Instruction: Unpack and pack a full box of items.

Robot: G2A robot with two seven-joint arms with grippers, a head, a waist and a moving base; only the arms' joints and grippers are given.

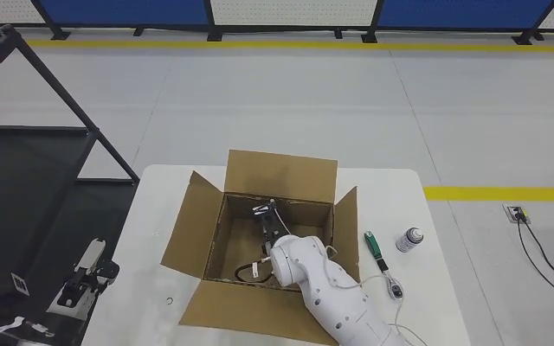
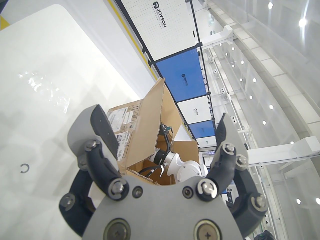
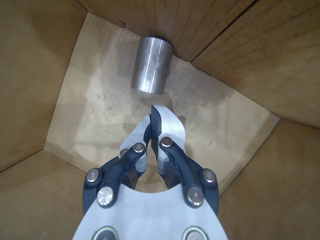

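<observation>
**Top view.** An open cardboard box (image 1: pixel 281 176) is shown at the centre of the white worktop (image 1: pixel 156 199), with all four flaps folded outward. The right arm is seen entering the box from 5 o'clock, and the right hand (image 1: pixel 264 210) is held low inside it, pointing toward 12 o'clock. At 3 o'clock from the box, a green-handled wrench (image 1: pixel 375 251) lies on the worktop. A small spray can (image 1: pixel 409 240) stands just beyond it, also at 3 o'clock. A small metal ring (image 1: pixel 169 301) lies at 8 o'clock from the box, near its corner flap. The left hand (image 1: pixel 97 259) is held farther out at 8 o'clock, past the worktop's edge.

**Right wrist view.** The right hand (image 3: pixel 155 111) is seen with its fingers (image 3: pixel 172 123) pressed together and nothing gripped between them. A shiny metal cylinder (image 3: pixel 152 68) rests on the box floor at the foot of a wall (image 3: pixel 37 63). It is near the fingertips but apart from them. Whether the cylinder stands or lies cannot be settled from this angle.

**Left wrist view.** The left hand (image 2: pixel 161 119) is seen with its fingers (image 2: pixel 102 126) spread wide and nothing held. Beyond it, the labelled side of the box (image 2: pixel 150 116) is shown, with the right arm reaching in. The ring (image 2: pixel 25 168) and a patch of clear film (image 2: pixel 45 88) lie on the worktop (image 2: pixel 37 51).
</observation>
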